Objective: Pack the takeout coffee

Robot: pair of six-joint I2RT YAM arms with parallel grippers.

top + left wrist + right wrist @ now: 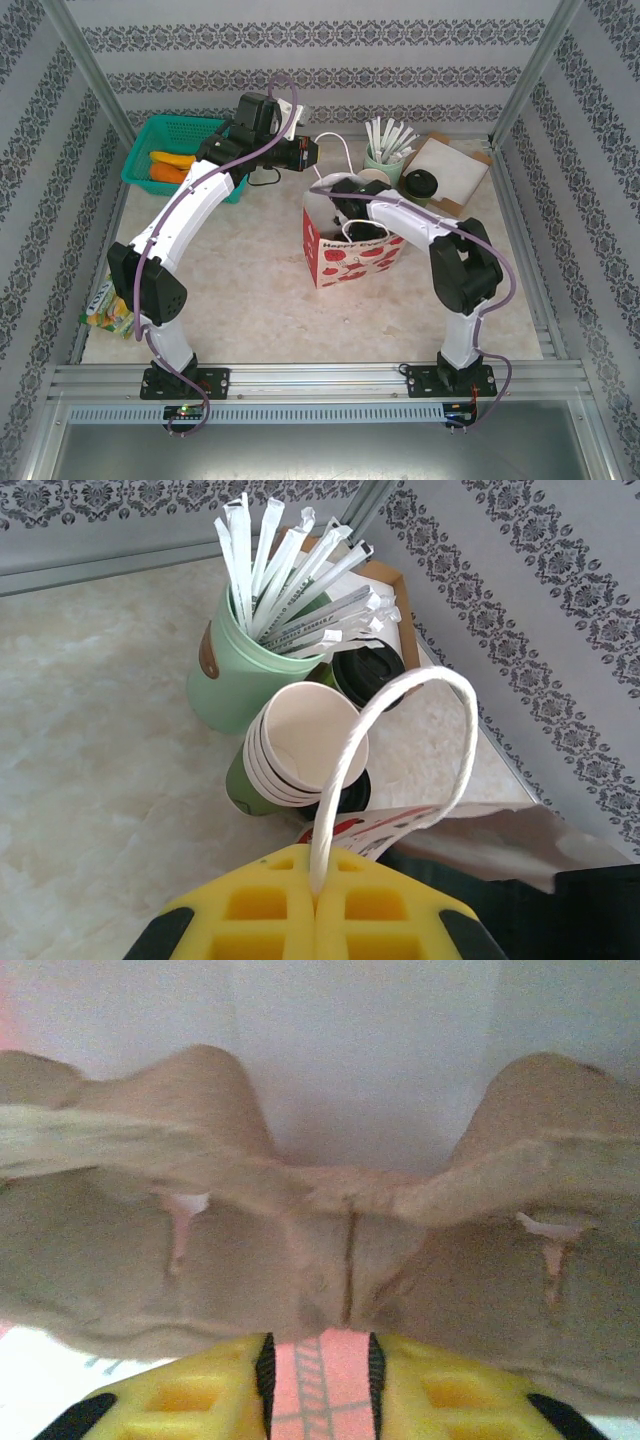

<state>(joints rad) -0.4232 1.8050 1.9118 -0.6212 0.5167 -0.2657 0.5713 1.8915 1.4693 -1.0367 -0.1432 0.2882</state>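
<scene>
Fingers: left fingers [260, 910] pinch the cord handle [466, 742]; right fingers [180, 1400] slightly apart, empty, inside the paper bag [355, 255] | takeout coffee [420, 185] stands outside on the table, beside stick holder [380, 160] | we advise holding the mouth wide, lowering the cup upright.

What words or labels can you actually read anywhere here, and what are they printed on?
"Happy": a small dark line on the front of the paper bag seems to start like this; the rest is too blurred to read.
Wrapped sticks in the green holder: dark print along the wrappers, too small to read.
Colourful packet at the table's left edge: print too small to read.
</scene>
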